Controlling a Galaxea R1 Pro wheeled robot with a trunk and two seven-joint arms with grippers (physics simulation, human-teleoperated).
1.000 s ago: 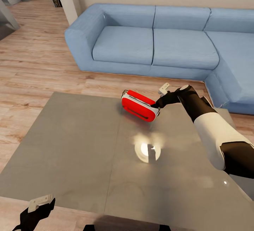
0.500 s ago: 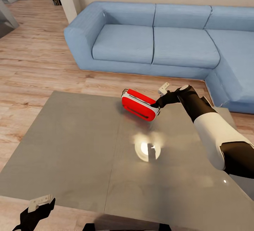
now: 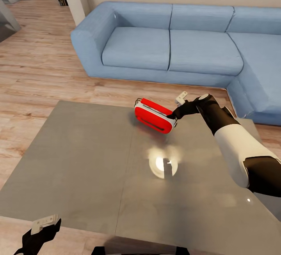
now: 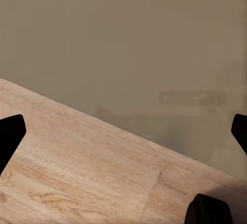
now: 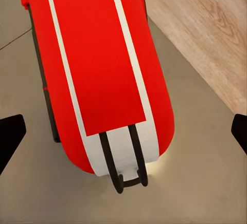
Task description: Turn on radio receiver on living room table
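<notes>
The radio receiver (image 3: pixel 154 116) lay tilted on the far part of the grey table (image 3: pixel 86 161), on the side nearest the blue sofa (image 3: pixel 171 48), as the robot's right gripper (image 3: pixel 176 108) hung right beside the radio's end, its fingers spread wide with the radio's end between them. From the right wrist camera the radio receiver (image 5: pixel 98 75) showed as a red body with white stripes and a thin dark wire loop at its near end, the two dark fingertips (image 5: pixel 10 136) standing well apart on either side of it; whether any finger actually touched the casing could not be told. The left gripper (image 3: pixel 41 229) hung off the table's near edge, far from the radio, its fingers likewise apart over the wood floor (image 4: pixel 77 172). The step in hand appeared to be reaching the radio's switch. Doing it well would likely call for a slow, light press, since the small box sat loose and askew on a glossy top and a hard nudge could slide it toward the sofa-side edge.
</notes>
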